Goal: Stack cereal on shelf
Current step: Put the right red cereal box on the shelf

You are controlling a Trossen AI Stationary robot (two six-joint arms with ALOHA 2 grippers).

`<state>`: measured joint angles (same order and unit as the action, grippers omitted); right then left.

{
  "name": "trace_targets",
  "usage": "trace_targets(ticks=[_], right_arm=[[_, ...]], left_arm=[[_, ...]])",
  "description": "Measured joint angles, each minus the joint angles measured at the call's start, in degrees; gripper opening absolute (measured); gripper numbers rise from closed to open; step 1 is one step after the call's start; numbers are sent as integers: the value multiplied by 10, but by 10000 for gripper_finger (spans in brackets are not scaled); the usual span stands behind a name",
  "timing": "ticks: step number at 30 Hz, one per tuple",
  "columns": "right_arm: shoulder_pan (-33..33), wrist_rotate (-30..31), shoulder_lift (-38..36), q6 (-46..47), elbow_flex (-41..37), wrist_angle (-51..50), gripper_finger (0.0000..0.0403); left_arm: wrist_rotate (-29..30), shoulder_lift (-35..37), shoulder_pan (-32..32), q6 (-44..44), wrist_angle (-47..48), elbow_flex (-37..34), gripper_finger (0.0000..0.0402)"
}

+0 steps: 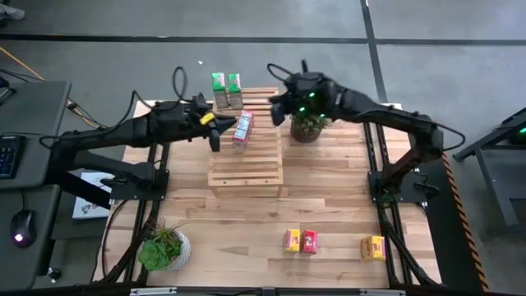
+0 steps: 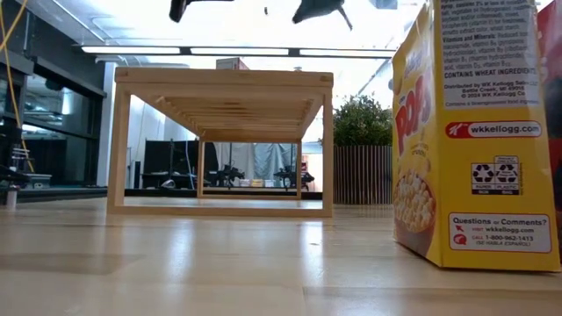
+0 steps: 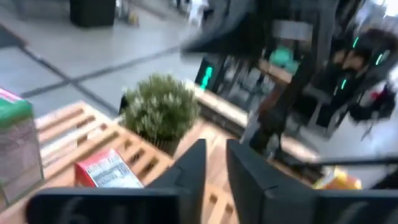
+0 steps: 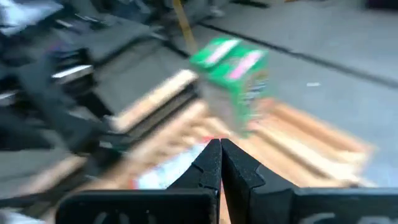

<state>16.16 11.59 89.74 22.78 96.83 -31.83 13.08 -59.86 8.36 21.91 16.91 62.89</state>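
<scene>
The shelf (image 1: 246,156) stands mid-table, a light-wood slatted rack. Two green cereal boxes (image 1: 227,90) stand upright on its far edge. A red cereal box (image 1: 242,129) sits on the slats just in front of them. My left gripper (image 1: 215,136) hovers left of the red box and above the shelf. Its fingers (image 3: 189,168) are slightly parted with nothing between them. My right gripper (image 1: 279,111) hangs over the shelf's far right corner, shut and empty (image 4: 219,158). Two yellow boxes (image 1: 291,240) (image 1: 373,247) and another red box (image 1: 309,241) stand near the table's front edge.
A potted plant (image 1: 308,127) stands just right of the shelf's far corner, under my right arm. Another plant (image 1: 164,247) sits at the near left. In the low view one yellow box (image 2: 474,132) looms large at the right.
</scene>
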Motion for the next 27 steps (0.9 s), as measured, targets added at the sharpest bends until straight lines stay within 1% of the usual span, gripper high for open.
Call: trace_targets(ticks=[3, 5, 8, 10, 14, 16, 19, 21, 23, 25, 27], right_arm=[[0, 56, -9, -28, 53, -90, 0], [0, 77, -12, -37, 78, -139, 0], [0, 95, -15, -38, 104, -188, 0], [-1, 100, -16, -42, 110, -200, 0], [-1, 100, -16, -48, 110, -219, 0], [-1, 101, -17, -48, 110, -226, 0], [-1, 101, -17, -48, 110, -227, 0], [-1, 101, -17, -48, 110, -225, 0], [-1, 101, -17, -48, 110, -224, 0], [-1, 101, -17, -48, 110, -223, 0], [-1, 101, -17, -48, 110, -224, 0]], left_arm=[[16, -41, -24, 0, 56, 55, 108], [24, -61, -36, 0, 65, 88, 143], [25, -83, -46, -10, 72, 129, 194], [25, -93, -49, -31, 76, 147, 223], [25, -104, -51, -60, 91, 176, 267], [24, -108, -51, -60, 97, 183, 283], [4, -109, -49, -59, 99, 186, 301], [-13, -108, -49, -56, 100, 187, 305], [-25, -106, -49, -77, 102, 187, 306], [-14, -106, -49, -96, 96, 187, 305], [25, -111, -49, -54, 96, 187, 304]])
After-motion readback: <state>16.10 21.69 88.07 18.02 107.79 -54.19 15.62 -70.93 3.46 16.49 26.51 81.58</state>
